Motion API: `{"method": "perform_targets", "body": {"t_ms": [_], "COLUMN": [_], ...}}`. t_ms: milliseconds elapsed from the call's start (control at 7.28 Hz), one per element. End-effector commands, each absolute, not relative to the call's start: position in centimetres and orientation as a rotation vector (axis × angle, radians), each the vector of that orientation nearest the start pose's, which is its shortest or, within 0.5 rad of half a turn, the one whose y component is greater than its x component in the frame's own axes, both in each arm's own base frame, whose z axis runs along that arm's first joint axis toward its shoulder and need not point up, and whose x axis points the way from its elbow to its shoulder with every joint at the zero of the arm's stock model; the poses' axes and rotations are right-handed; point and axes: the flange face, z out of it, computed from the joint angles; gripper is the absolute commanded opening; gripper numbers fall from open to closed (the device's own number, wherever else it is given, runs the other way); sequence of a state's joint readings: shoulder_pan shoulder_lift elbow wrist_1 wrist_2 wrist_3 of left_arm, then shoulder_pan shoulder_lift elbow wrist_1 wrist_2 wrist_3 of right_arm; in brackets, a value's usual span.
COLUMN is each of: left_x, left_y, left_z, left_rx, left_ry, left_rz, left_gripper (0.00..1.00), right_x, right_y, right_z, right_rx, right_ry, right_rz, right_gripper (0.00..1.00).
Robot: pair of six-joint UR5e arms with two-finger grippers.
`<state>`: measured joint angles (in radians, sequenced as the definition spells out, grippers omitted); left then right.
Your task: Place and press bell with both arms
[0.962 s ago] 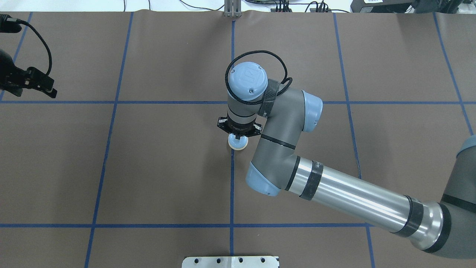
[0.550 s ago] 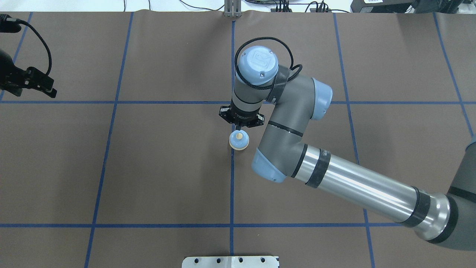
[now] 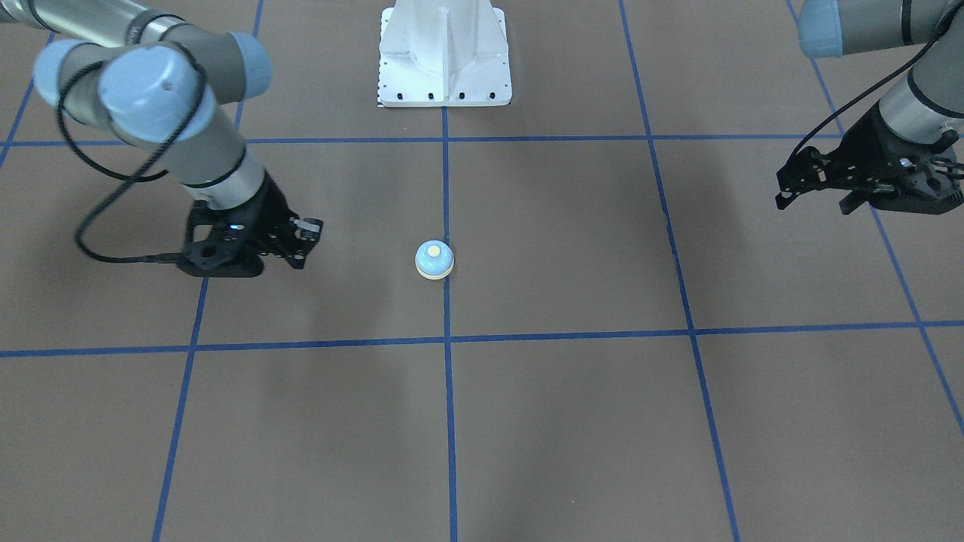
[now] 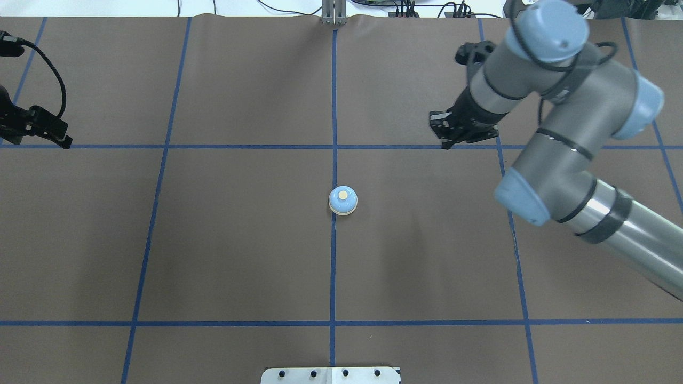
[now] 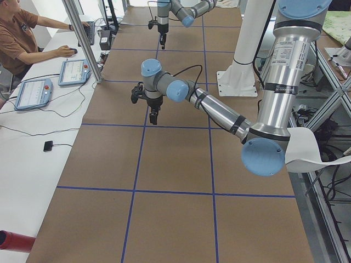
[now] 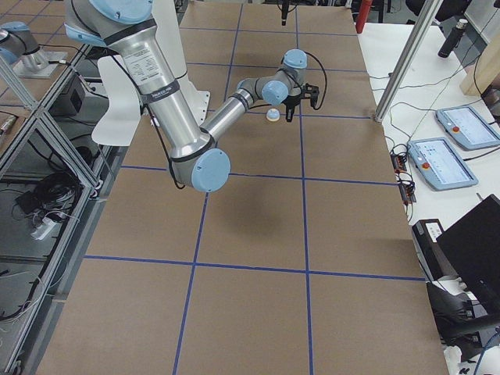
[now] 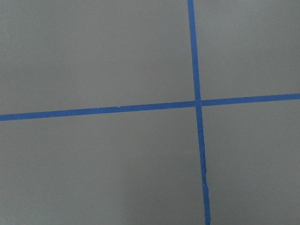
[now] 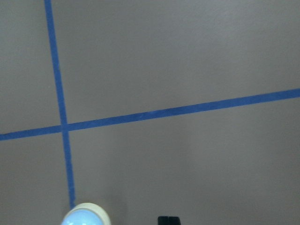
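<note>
The bell (image 4: 342, 200) stands alone on the brown mat, on the middle blue tape line, with its cream button up. It also shows in the front view (image 3: 434, 260) and at the bottom edge of the right wrist view (image 8: 86, 215). My right gripper (image 4: 446, 143) hangs well off to the bell's right and farther back, holding nothing. It looks shut: one black fingertip (image 8: 168, 220) shows at the bottom edge of its wrist view. My left gripper (image 4: 64, 141) is at the table's far left, empty. In the front view (image 3: 813, 203) its fingers look apart.
The white bolted pedestal (image 3: 444, 75) stands at the robot's side of the table, in line with the bell. Blue tape lines (image 7: 197, 103) grid the mat. A metal post (image 4: 333, 13) is at the far edge. An operator (image 5: 16, 38) sits at the side desk.
My right gripper, which was down on the bell's top, has lifted off and swung away to the right and back. The bell has stayed put. My left gripper has shifted slightly left.
</note>
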<state>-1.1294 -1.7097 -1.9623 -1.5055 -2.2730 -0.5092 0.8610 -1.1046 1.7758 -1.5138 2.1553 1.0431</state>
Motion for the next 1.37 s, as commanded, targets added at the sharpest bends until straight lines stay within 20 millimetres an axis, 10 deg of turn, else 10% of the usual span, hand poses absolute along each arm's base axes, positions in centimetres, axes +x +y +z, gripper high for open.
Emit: {"method": "perform_targets", "body": {"t_ms": [0, 550, 687, 1237], "left_x": [13.0, 2.5, -0.3, -3.5], "left_y": [-49.2, -49.5, -49.8, -48.1], "left_z": [44.0, 52.9, 55.7, 59.2], "left_rx": [0.111, 0.167, 0.159, 0.086], "left_ry": [0.776, 0.716, 0.705, 0.698], "left_rz": [0.172, 0.302, 0.299, 0.17], "left_gripper": [0.99, 0.99, 0.99, 0.99], "right_x": [-23.5, -3.7, -0.3, 4.4], "right_y": [-53.9, -51.6, -50.9, -49.7], "right_z": [37.5, 51.6, 54.1, 57.4], "right_rx": [0.078, 0.152, 0.159, 0.114], "right_ry": [-0.852, -0.785, -0.777, -0.78], "right_rz": [0.002, -0.093, -0.098, -0.08], "right_gripper": [0.0, 0.51, 0.99, 1.0]}}
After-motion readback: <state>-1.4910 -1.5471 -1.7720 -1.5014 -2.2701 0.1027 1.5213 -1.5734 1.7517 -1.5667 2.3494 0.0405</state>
